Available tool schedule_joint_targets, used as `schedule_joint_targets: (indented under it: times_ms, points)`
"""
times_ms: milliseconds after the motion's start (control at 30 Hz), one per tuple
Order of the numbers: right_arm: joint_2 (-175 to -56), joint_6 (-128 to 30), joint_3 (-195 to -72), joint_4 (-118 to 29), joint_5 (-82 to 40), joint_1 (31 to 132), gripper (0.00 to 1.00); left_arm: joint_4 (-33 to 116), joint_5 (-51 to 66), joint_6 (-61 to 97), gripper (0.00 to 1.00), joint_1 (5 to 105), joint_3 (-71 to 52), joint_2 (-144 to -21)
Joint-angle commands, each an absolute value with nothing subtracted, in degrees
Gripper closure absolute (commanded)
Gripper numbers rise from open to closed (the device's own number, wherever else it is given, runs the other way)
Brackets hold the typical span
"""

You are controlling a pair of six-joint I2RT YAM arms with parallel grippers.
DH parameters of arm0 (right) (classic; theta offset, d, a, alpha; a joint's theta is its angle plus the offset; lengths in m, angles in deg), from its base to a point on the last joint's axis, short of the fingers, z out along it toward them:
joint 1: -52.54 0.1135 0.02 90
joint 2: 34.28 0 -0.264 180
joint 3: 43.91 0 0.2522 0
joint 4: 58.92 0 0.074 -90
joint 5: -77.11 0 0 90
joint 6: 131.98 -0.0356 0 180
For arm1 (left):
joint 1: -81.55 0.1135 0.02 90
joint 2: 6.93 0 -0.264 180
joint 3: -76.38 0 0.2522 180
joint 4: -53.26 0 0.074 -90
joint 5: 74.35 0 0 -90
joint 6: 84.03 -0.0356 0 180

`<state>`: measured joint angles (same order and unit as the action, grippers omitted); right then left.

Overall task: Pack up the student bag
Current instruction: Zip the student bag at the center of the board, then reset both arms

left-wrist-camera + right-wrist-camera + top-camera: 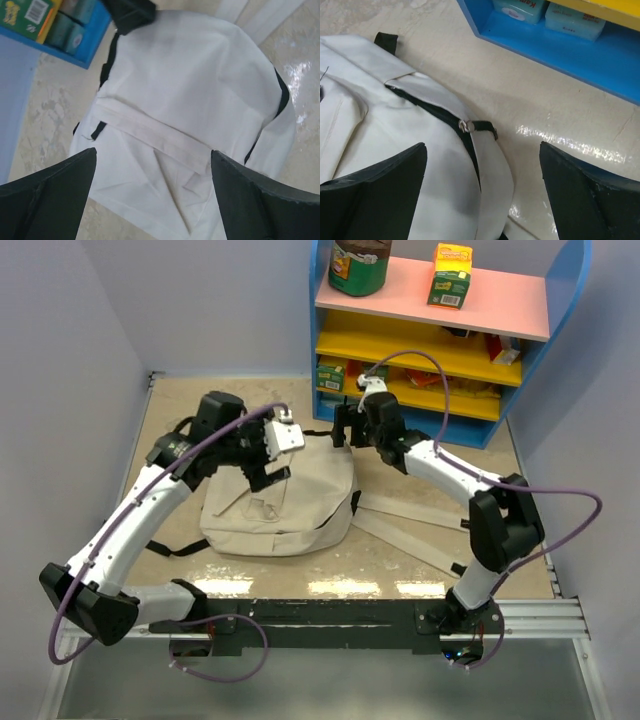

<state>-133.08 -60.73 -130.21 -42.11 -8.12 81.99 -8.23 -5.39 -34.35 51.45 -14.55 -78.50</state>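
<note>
Your left gripper (152, 165) and right gripper (482, 155) are hovering spread and empty. The soft beige canvas backpack (280, 505) is probably going limp, so pinch its small metal zip pull (465, 125).

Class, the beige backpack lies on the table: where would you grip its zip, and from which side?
Probably the black pull tab on the student bag: it sticks out from the metal slider past the fabric edge. Come from above with the open right gripper, jaws pinching across the thin tab.
</note>
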Motion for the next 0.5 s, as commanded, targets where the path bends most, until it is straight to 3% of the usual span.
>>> schedule_joint_targets:
  times_ms: [0, 100, 467]
  points:
    - [-122.4, -60.8, -124.3, -44.9, -10.0, 81.9, 0.01, -9.4, -10.0, -25.6, 0.0, 57.5, -19.9, -79.3]
    - [-116.6, -61.0, -121.0, -46.0, -11.0, 81.9, 0.01, -10.0, -7.5, -23.4, 0.0, 61.2, -20.1, -81.2]
    - [-99.5, -59.4, -106.4, -47.5, -10.1, 81.9, 0.01, 3.1, -18.3, -16.4, 0.0, 78.6, -5.4, -80.5]
